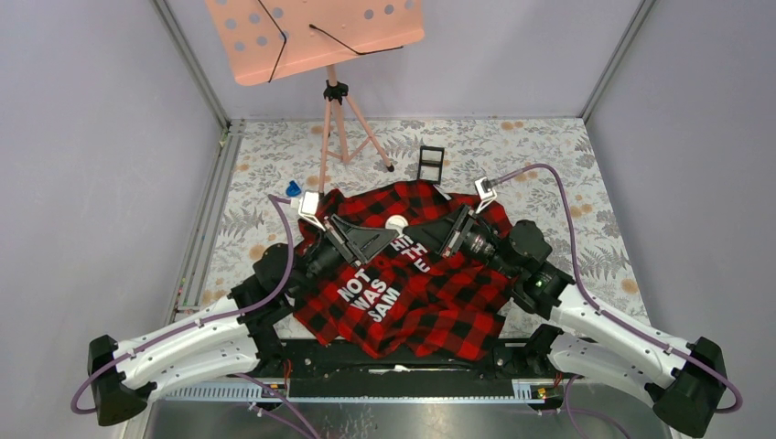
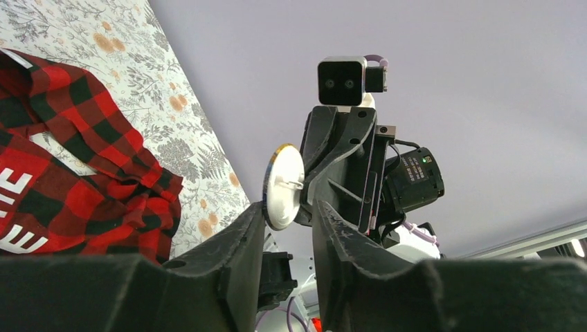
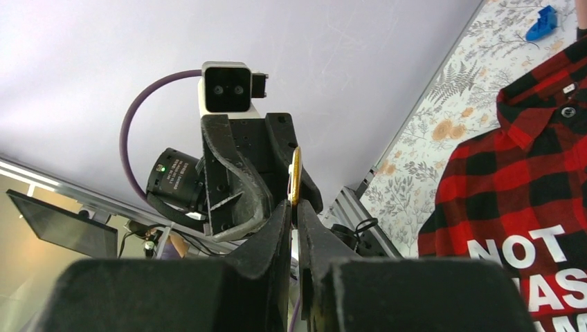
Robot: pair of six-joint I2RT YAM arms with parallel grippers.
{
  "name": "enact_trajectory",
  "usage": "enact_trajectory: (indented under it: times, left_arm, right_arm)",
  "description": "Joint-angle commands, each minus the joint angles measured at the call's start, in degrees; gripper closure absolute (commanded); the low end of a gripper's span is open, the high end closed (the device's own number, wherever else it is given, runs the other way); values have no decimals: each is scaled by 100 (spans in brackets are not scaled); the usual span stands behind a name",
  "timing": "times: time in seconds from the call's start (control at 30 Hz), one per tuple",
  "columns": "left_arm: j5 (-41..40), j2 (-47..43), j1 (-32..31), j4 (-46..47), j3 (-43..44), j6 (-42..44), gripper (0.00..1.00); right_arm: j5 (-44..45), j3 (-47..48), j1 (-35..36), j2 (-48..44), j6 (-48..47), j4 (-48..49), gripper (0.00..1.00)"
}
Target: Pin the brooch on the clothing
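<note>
Your right gripper (image 3: 296,211) has its fingers pressed together on the brooch (image 3: 295,176), pinching the disc by its lower rim so that it stands up out of the fingertips. From that wrist camera you see it edge-on: a thin line with a gold rim, running nearly upright.

Your left gripper (image 2: 293,220) faces it from the other side. Its fingers stand apart with a clear gap, and the disc's lower edge sits at the mouth of that gap, beside the left fingertip; you cannot tell whether they touch. From here the brooch shows its white back, with the pin stub sticking out towards the right gripper.

From above, the brooch is held in the air between the two grippers, over the upper part of the flannel shirt (image 1: 430,302), which lies crumpled on the floral table (image 1: 549,183).
</note>
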Motion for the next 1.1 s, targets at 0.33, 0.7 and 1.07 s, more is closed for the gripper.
enact_trajectory:
  times: [0.33, 0.7, 1.07]
  left_arm:
    - [25, -109, 111, 298, -21, -170, 91]
    - [594, -417, 366, -693, 61, 422, 100]
    - [2591, -177, 760, -1423, 521, 1342, 100]
  right_arm:
    - [-292, 63, -29, 41, 70, 503, 100]
    - [-860, 450, -538, -217, -345, -1099, 37]
    - [-3317, 1112, -926, 633, -416, -1081, 40]
